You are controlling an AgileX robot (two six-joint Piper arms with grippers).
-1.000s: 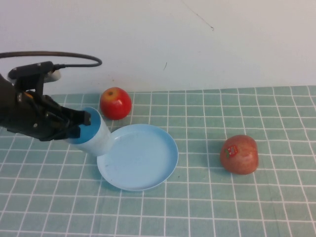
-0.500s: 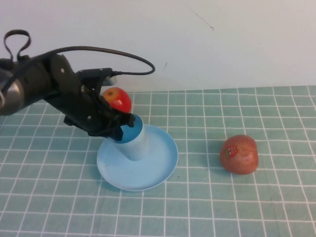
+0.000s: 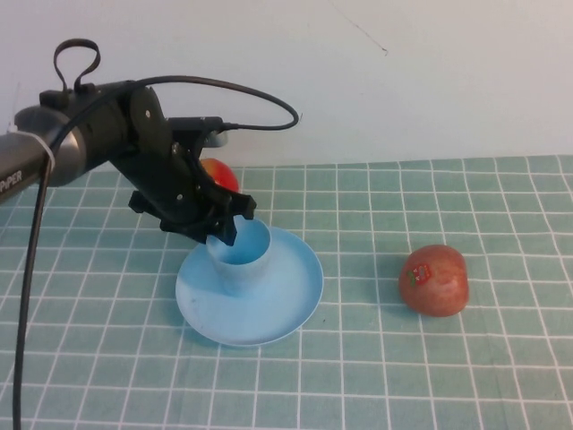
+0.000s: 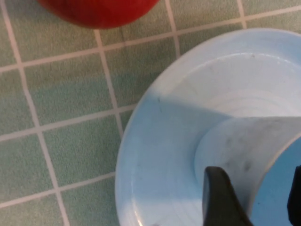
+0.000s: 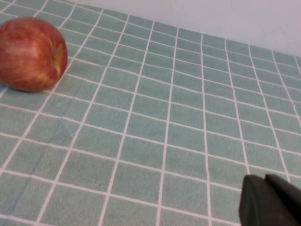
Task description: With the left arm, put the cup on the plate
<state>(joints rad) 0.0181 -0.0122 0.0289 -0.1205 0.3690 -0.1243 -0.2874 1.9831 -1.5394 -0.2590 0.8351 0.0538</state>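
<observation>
Your left claw (image 3: 224,224) sits over the far-left part of the plate (image 3: 286,305), opening to let go of the rim of the cup (image 3: 240,260), with one finger (image 4: 221,197) outside the wall and the other at the inner side of the mouth. The cup stands upright with its base on the plate, slightly toward the plate's left and far side, open mouth up. The plate lies flat on the green tiled desk (image 3: 403,376). Just behind the left arm (image 3: 107,143) a red apple (image 3: 219,172) peeks out, near the plate's far-left edge but not touching it; the left wrist view shows that same apple's underside (image 4: 99,10) apart from the plate's rim (image 4: 141,122). A second, duller red apple (image 3: 434,279) with a sticker rests on the desk well to the right of the plate. Your right claw (image 5: 270,202) shows only as a dark tip low over bare tiles, with an apple (image 5: 30,54) off to one side; it is clenched, holding nothing.
</observation>
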